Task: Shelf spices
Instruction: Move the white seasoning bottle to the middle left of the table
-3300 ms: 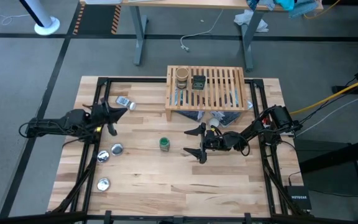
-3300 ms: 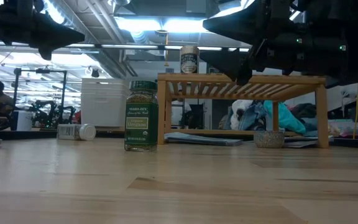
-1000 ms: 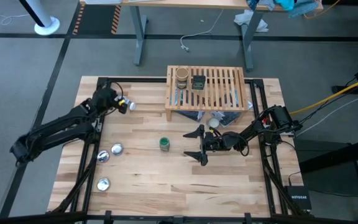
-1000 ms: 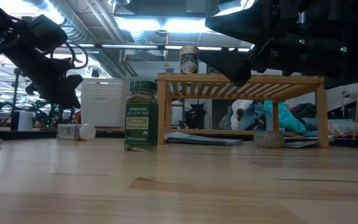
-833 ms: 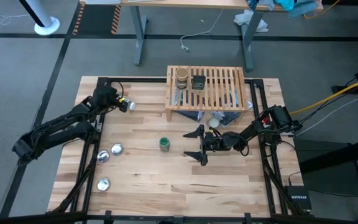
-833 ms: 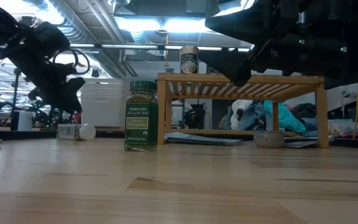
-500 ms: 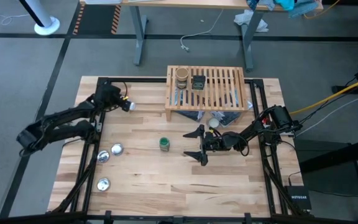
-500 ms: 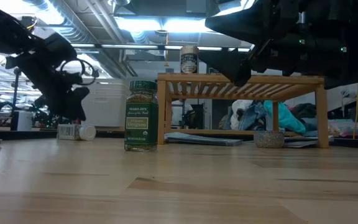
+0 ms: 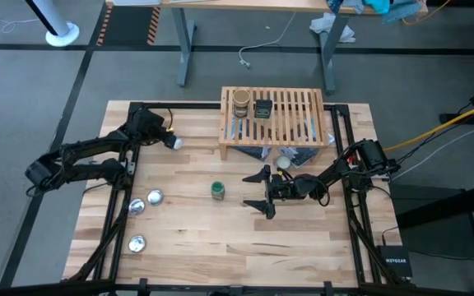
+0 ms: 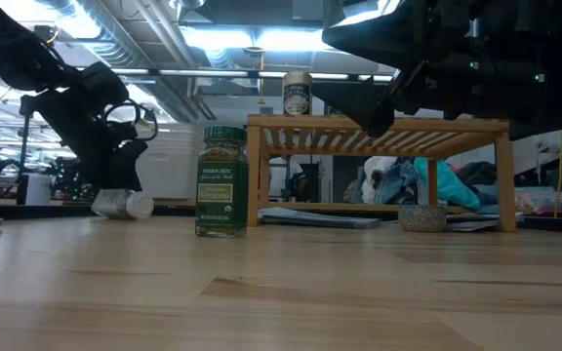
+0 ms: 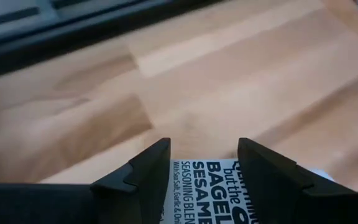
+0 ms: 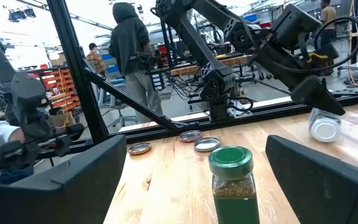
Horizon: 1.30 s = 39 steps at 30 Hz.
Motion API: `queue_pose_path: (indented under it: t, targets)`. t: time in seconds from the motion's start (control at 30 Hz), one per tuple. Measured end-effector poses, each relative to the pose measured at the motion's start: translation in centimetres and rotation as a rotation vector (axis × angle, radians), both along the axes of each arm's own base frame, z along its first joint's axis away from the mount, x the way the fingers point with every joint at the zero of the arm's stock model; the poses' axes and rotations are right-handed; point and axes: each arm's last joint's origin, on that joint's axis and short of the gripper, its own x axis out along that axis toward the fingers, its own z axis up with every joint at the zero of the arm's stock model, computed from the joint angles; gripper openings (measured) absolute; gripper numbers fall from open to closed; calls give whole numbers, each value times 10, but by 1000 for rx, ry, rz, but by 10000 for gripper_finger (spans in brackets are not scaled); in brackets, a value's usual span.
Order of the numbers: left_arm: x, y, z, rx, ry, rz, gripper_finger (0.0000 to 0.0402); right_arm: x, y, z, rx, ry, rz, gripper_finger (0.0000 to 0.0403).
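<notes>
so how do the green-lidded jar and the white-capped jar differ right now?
The green-lidded jar stands upright mid-table; the white-capped jar lies on its side near the far left edge. The green-lidded jar has nothing touching it, with the open right gripper waiting beside it; the white-capped jar sits between the left gripper fingers. The first is capped green, the second white. Both are small spice jars on the tabletop, not on the shelf.
</notes>
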Motion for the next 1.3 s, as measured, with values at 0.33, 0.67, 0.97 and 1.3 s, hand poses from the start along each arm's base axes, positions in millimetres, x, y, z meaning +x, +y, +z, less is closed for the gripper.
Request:
queue_pose_path:
  t: [0.33, 0.67, 0.97, 1.3]
  targets:
    - [9, -25, 6, -128, -112, -108, 182, 0, 0, -2, -5, 21, 0, 390]
    - [27, -62, 8, -371, -214, -294, 182, 0, 0, -2, -5, 21, 0, 390]
    - [41, -98, 8, -545, -228, -404, 182, 0, 0, -2, -5, 21, 0, 390]
    - [52, -135, 11, -665, -264, -502, 182, 0, 0, -2, -5, 20, 0, 390]
